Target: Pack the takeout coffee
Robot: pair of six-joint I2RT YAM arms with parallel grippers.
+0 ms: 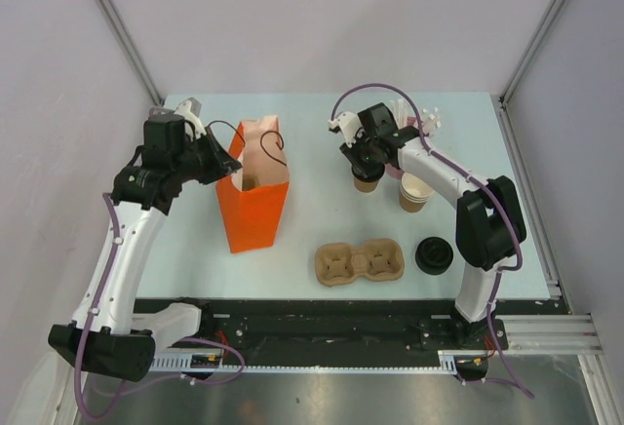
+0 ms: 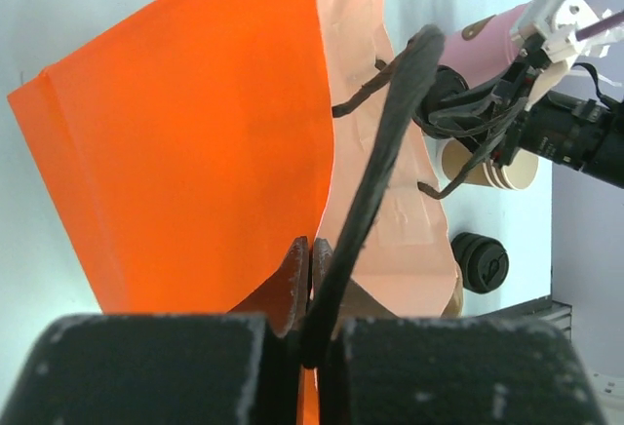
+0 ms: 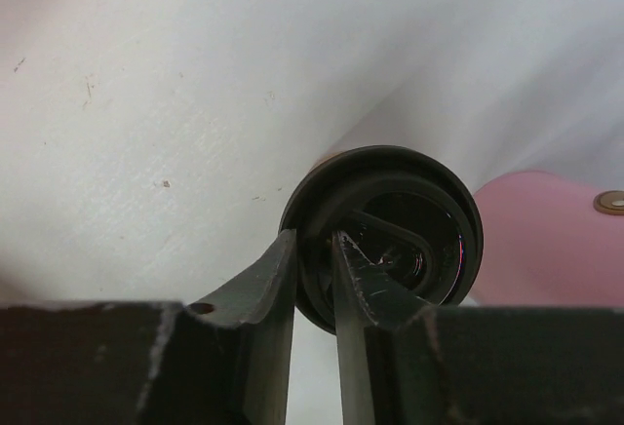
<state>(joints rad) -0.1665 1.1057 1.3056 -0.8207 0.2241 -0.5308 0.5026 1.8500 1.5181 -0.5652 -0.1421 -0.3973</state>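
The takeout coffee (image 1: 367, 185), a small brown cup with a black lid (image 3: 419, 201), stands at the back of the table, right of the middle. My right gripper (image 1: 365, 164) comes down on it from above. In the right wrist view, the right gripper (image 3: 314, 250) has one finger outside the lid's rim and the other on the lid's top, pinching the rim. An orange paper bag (image 1: 255, 201) stands upright and open to the left. My left gripper (image 2: 314, 264) is shut on its black cord handle (image 2: 390, 133), at the bag's left top edge (image 1: 230, 166).
A stack of lidless brown cups (image 1: 414, 194) stands right beside the coffee. A pink straw holder (image 3: 546, 240) stands behind it. A brown pulp cup carrier (image 1: 359, 261) and a loose black lid (image 1: 435, 254) lie near the table's front edge.
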